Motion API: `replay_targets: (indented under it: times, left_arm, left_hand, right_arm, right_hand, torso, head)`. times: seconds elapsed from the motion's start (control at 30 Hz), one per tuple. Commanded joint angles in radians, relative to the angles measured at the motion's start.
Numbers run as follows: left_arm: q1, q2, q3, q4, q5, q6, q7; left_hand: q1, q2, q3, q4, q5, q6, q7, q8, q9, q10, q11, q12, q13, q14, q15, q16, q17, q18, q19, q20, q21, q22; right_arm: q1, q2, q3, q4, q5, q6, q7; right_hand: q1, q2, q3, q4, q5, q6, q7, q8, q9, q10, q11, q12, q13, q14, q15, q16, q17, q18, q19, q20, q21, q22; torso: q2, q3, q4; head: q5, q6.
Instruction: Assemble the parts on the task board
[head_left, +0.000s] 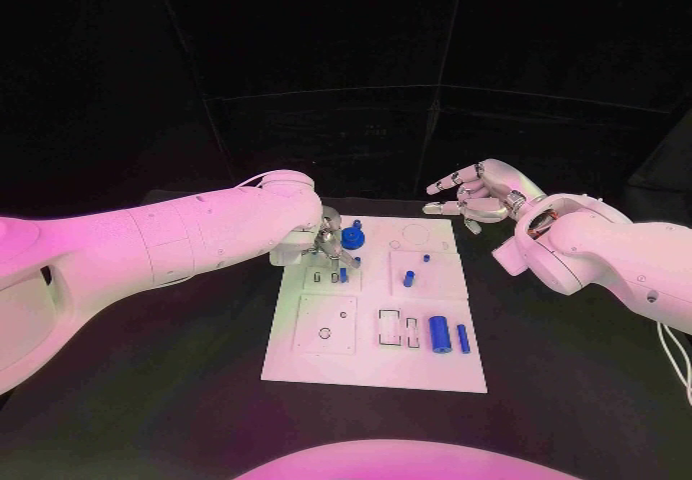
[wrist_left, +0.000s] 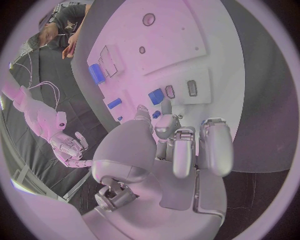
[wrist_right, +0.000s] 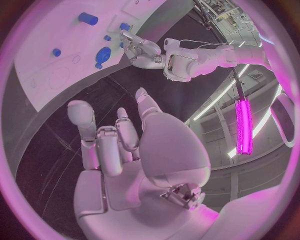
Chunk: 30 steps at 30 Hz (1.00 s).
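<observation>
We are working the left hand (head_left: 326, 243) over the board's (head_left: 375, 372) far left corner; whether its fingers grip a part (head_left: 342, 275) we cannot tell. Right hand (head_left: 476, 195) is hovering open, off the board's far right corner. Seating needs slow, vertical pressing.

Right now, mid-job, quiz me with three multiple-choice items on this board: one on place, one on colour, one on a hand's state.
1. Where is the left hand?
A. over the task board's far left corner
B. off the table
C. over the near edge

2. What colour is the large cylinder?
A. red
B. blue
C. green

3. The right hand is:
A. holding a part
B. pressing the board
C. open, off the board

Answers: 1 A, the head view shows it there. 2 B, plainly blue. 3 C, fingers spread, nothing held.
</observation>
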<state>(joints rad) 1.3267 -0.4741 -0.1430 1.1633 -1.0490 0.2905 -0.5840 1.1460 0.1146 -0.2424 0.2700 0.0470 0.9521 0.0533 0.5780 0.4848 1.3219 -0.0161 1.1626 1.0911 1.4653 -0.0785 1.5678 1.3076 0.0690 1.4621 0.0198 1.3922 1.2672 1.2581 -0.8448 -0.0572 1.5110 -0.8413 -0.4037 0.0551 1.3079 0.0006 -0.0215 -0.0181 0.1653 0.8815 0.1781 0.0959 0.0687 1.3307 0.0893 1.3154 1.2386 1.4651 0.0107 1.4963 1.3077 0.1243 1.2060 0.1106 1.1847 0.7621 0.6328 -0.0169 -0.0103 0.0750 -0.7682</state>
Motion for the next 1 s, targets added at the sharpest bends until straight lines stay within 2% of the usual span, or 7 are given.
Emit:
replay_targets:
  times: [0.03, 0.2, 0.6, 1.0]
  left_arm:
    - [0.000, 0.002, 0.000, -0.004, -0.001, 0.025, -0.006]
    - [0.000, 0.005, -0.001, -0.005, 0.000, 0.041, -0.007]
    - [-0.002, 0.011, -0.006, -0.013, 0.000, 0.056, -0.007]
    - [-0.004, 0.015, -0.008, -0.011, 0.005, 0.040, 0.004]
  left_hand:
    - [0.010, 0.002, 0.000, -0.006, 0.001, -0.009, -0.001, 0.004, 0.002, -0.007, -0.003, 0.000, -0.001, 0.106, -0.003, 0.003, 0.263, -0.011, 0.008, 0.006, 0.003, 0.000]
    - [0.025, 0.013, 0.011, -0.013, 0.002, -0.013, -0.001, 0.008, 0.007, -0.008, -0.003, 0.000, 0.001, 0.106, -0.002, 0.003, 0.263, -0.011, 0.007, 0.007, 0.004, 0.001]
    - [0.027, 0.013, 0.012, -0.015, 0.002, -0.014, -0.001, 0.009, 0.007, -0.008, -0.003, 0.001, 0.001, 0.106, -0.002, 0.003, 0.263, -0.011, 0.007, 0.007, 0.005, 0.002]
    - [0.042, 0.017, 0.022, -0.025, 0.002, -0.017, -0.001, 0.013, 0.012, -0.008, -0.003, 0.001, 0.002, 0.106, -0.002, 0.003, 0.263, -0.010, 0.005, 0.007, 0.004, 0.002]
  right_arm:
    - [0.002, 0.000, 0.001, 0.000, -0.001, 0.002, 0.000]
    - [0.002, 0.001, 0.001, -0.001, -0.002, 0.006, -0.002]
    - [0.002, 0.007, 0.001, -0.003, -0.002, 0.009, -0.001]
    - [0.002, 0.013, 0.001, -0.008, -0.002, 0.010, -0.002]
  right_hand:
    - [0.003, 0.009, -0.006, -0.001, 0.006, -0.002, -0.004, 0.005, 0.000, -0.006, -0.003, -0.003, -0.001, 0.063, -0.004, -0.005, 0.075, 0.020, -0.005, 0.001, -0.003, -0.001]
    - [0.003, 0.009, -0.006, -0.001, 0.006, -0.002, -0.004, 0.005, 0.000, -0.006, -0.003, -0.003, -0.001, 0.063, -0.004, -0.005, 0.075, 0.020, -0.005, 0.001, -0.003, -0.001]
    - [0.006, 0.012, -0.009, -0.001, 0.013, -0.002, -0.004, 0.006, 0.000, -0.005, -0.004, -0.001, 0.001, 0.063, -0.004, -0.005, 0.075, 0.020, -0.005, 0.001, -0.005, -0.002]
    - [0.007, 0.013, -0.010, -0.001, 0.015, -0.002, -0.004, 0.006, 0.000, -0.004, -0.004, -0.001, 0.001, 0.064, -0.004, -0.005, 0.075, 0.020, -0.004, 0.001, -0.005, -0.002]
  torso:
    - [0.000, -0.0002, 0.0012]
    - [0.000, 0.0003, 0.0005]
    - [0.000, -0.0010, 0.0010]
    - [0.000, -0.0003, 0.0011]
  head:
    - [-0.001, -0.003]
    - [0.000, -0.007]
    - [-0.004, -0.009]
    - [-0.005, -0.011]
